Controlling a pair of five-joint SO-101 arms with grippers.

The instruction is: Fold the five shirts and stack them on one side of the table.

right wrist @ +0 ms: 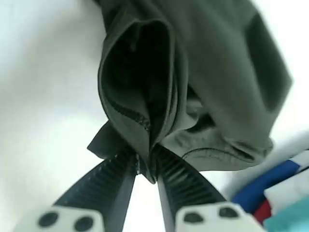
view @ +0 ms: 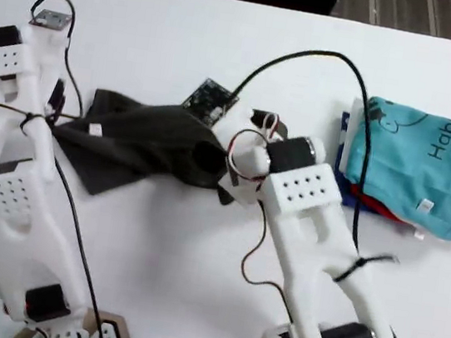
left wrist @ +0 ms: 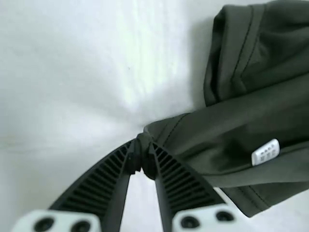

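A dark grey shirt (view: 141, 142) lies bunched in the middle of the white table (view: 164, 244), stretched between the two arms. My left gripper (left wrist: 143, 157) is shut on a hem corner of the dark shirt (left wrist: 241, 125); in the high view it sits at the shirt's left end (view: 52, 118). My right gripper (right wrist: 145, 164) is shut on a gathered fold of the same shirt (right wrist: 193, 87), at the shirt's right end (view: 222, 179). A small white label (left wrist: 265, 152) shows on the cloth. A stack of folded shirts (view: 418, 175), teal on top, sits at the right side.
Red and blue shirt edges (view: 372, 202) peek from under the teal one. Black cables (view: 308, 59) loop over the table's far half, and the small circuit board (view: 210, 100) of my right wrist camera is held above the dark shirt. The near middle of the table is bare white.
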